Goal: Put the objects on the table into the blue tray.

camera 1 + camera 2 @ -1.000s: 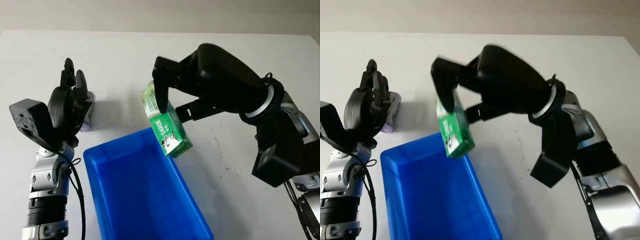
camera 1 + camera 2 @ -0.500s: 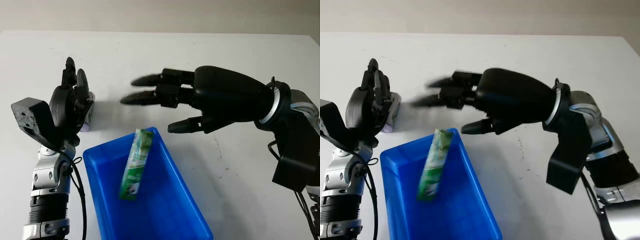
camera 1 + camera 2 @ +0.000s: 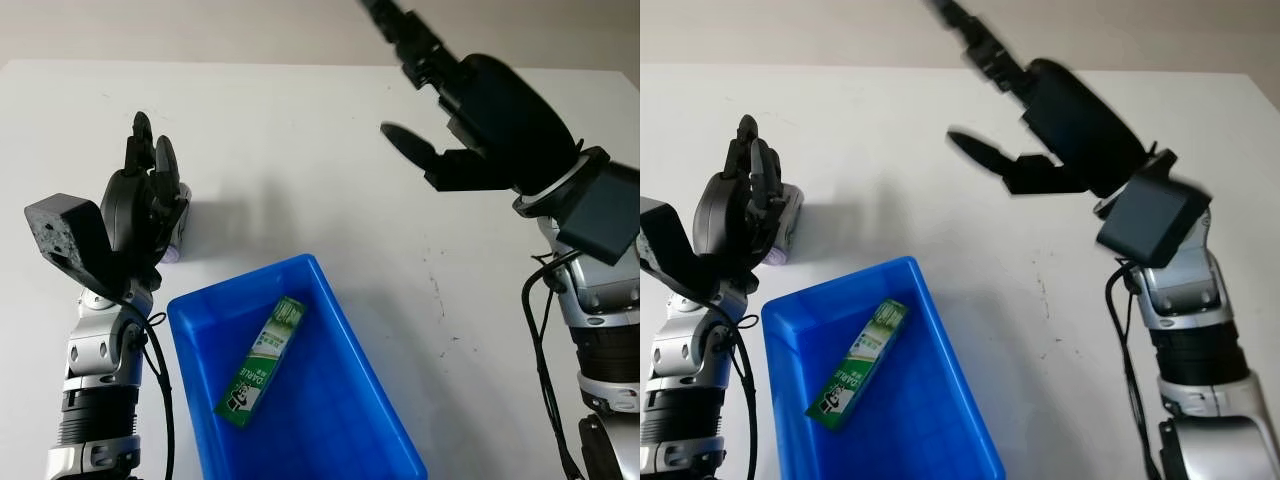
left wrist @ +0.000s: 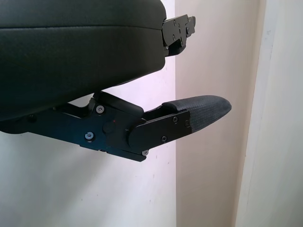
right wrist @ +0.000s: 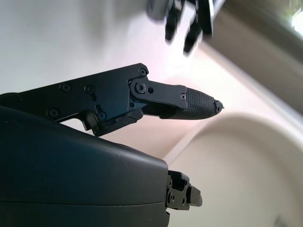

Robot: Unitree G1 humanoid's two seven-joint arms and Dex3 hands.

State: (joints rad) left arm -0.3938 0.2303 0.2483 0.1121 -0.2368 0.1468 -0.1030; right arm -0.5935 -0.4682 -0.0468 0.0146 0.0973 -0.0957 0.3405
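A green carton (image 3: 262, 362) lies flat on the floor of the blue tray (image 3: 366, 372), near its left wall. The tray stands at the front middle of the white table. My right hand (image 3: 405, 85) is open and raised high over the far right of the table, well away from the tray. Left of the tray my left hand (image 3: 148, 190) is held upright and open, holding nothing. A small white and purple package (image 3: 785, 225) lies on the table just behind that hand, partly hidden by it.
The white table (image 3: 300, 150) stretches behind and to the right of the tray. A wall runs along its far edge. In the left wrist view one black finger (image 4: 199, 113) stands against a pale wall.
The right hand let go of the green carton, which dropped into the tray and now lies flat. The right hand then swung up and back to the right. The left hand stayed put.
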